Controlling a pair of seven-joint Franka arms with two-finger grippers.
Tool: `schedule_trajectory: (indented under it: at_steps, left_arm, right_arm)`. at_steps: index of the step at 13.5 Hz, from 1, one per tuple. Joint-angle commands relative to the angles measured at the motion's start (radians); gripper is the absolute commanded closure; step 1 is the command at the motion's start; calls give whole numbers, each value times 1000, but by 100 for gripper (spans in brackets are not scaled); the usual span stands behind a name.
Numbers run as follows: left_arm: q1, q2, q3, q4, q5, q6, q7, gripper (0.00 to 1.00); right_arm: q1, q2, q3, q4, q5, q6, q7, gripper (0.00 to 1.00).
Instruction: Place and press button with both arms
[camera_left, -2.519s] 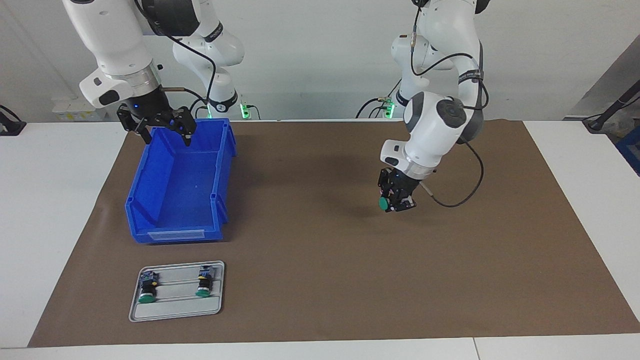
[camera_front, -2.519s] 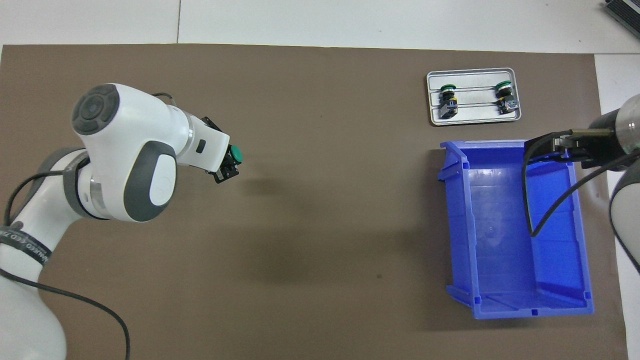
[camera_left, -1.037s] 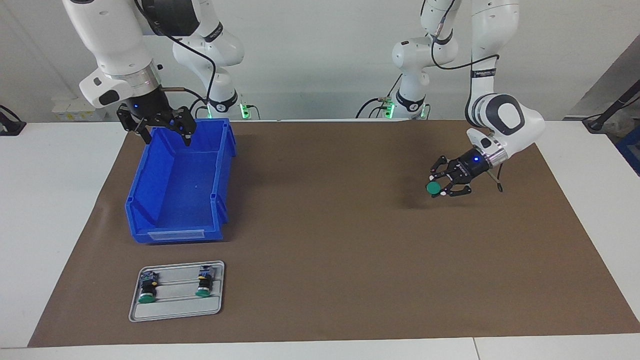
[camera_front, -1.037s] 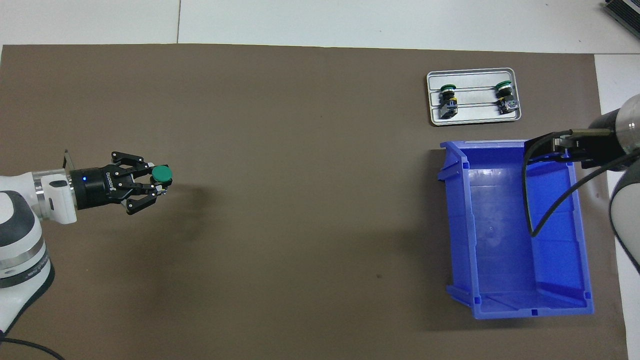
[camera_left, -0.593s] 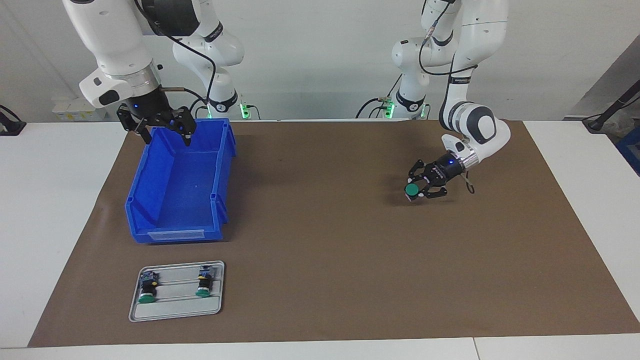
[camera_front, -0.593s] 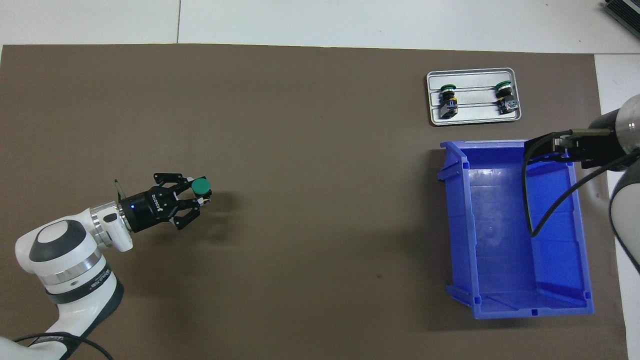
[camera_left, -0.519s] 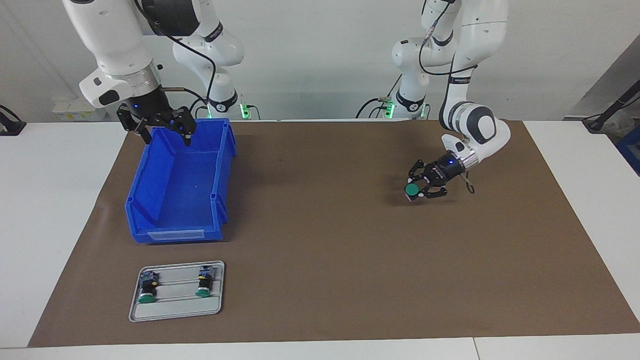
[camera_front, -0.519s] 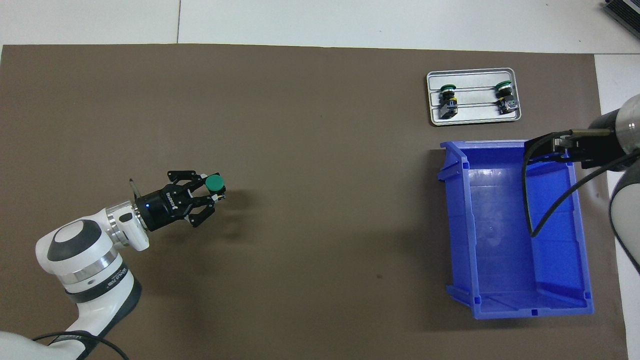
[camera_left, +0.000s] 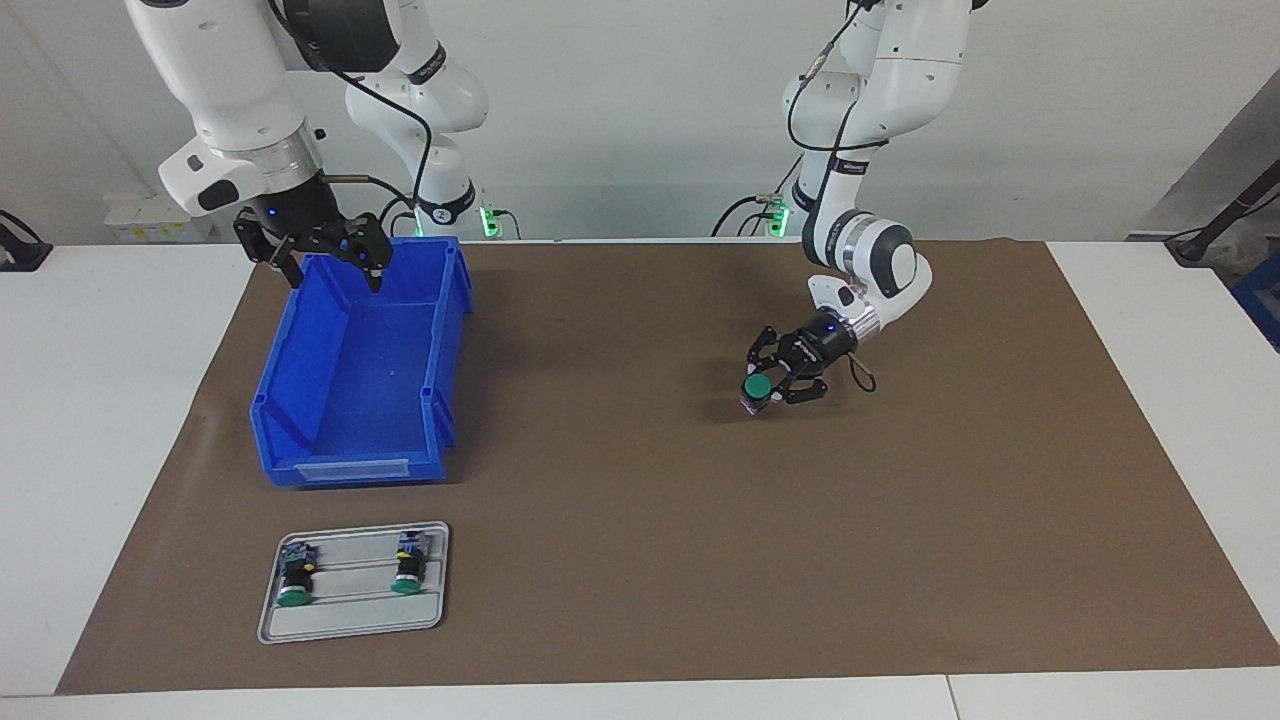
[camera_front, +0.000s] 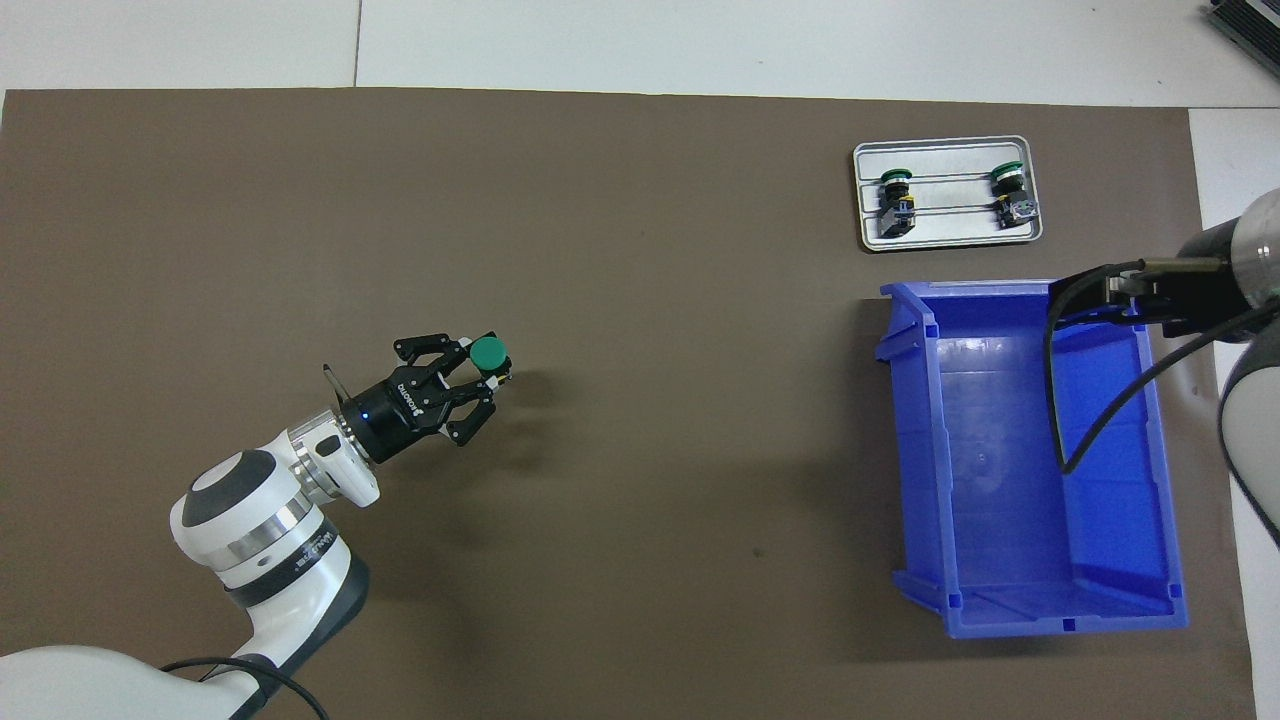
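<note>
In the facing view, the left gripper (camera_left: 775, 383) reaches low over the brown mat (camera_left: 640, 560), roughly midway along the table, its fingers pinching a green-capped push-button (camera_left: 757, 389) by the body so that the cap faces up and the base points down at the mat; that upright hold looks chosen so the switch can be stood on its base with the cap free for pressing. Whether the base already touches the mat cannot be told. The right gripper (camera_left: 330, 256) waits with fingers spread over the end of the blue bin (camera_left: 300, 400) farther from the robots, probably parked until a press is called for. A grey tray (camera_left: 350, 625) lies on the mat just beside the bin's end farther from the robots, holding two more buttons (camera_left: 293, 583) lying on their sides in its grooves, seemingly stock. In the overhead view, the left gripper (camera_front: 478, 385) comes in at a slant, and the button's (camera_front: 488, 352) green cap shows unobstructed above the fingertips, so a downward press from the other arm appears possible. The right gripper (camera_front: 1095, 300) hangs over the bin's (camera_front: 925, 480) corner, the tray (camera_front: 945, 238) farther out beside it.
</note>
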Motion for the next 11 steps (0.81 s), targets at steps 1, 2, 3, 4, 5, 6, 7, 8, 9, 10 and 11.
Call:
schedule_trajectory:
  at_steps: [1, 2, 3, 4, 5, 6, 7, 8, 9, 10, 11]
  left_arm:
    - [-41, 21, 15, 9, -82, -32, 42, 65]
    - [-41, 29, 15, 15, -82, -32, 51, 65]
    - [-43, 41, 15, 15, -82, -29, 71, 66]
    - [-41, 55, 15, 15, -82, -35, 94, 67]
    - [-40, 85, 15, 18, -82, -57, 125, 67]
    - [-35, 131, 15, 20, -82, -118, 178, 67]
    - [-34, 180, 17, 20, -82, -166, 238, 68]
    - [-35, 187, 17, 20, -81, -148, 257, 70]
    - [-34, 187, 17, 20, -81, -148, 259, 70]
    - [-34, 185, 15, 20, -81, -154, 259, 70]
    - [-38, 185, 17, 20, -81, -153, 259, 70]
  right_arm:
    - [-13, 0, 9, 1, 1, -10, -20, 0]
    - [-13, 0, 9, 1, 1, -10, -20, 0]
    - [-13, 0, 9, 1, 1, -10, -20, 0]
    - [-13, 0, 9, 1, 1, -10, -20, 0]
    - [-13, 0, 9, 1, 1, -10, -20, 0]
    - [-13, 0, 9, 1, 1, -10, -20, 0]
    - [-13, 0, 9, 1, 1, -10, -20, 0]
    - [-13, 0, 9, 1, 1, -10, -20, 0]
    - [-13, 0, 9, 1, 1, -10, -20, 0]
    - [-13, 0, 9, 1, 1, -10, -20, 0]
    - [-13, 0, 9, 1, 1, -10, -20, 0]
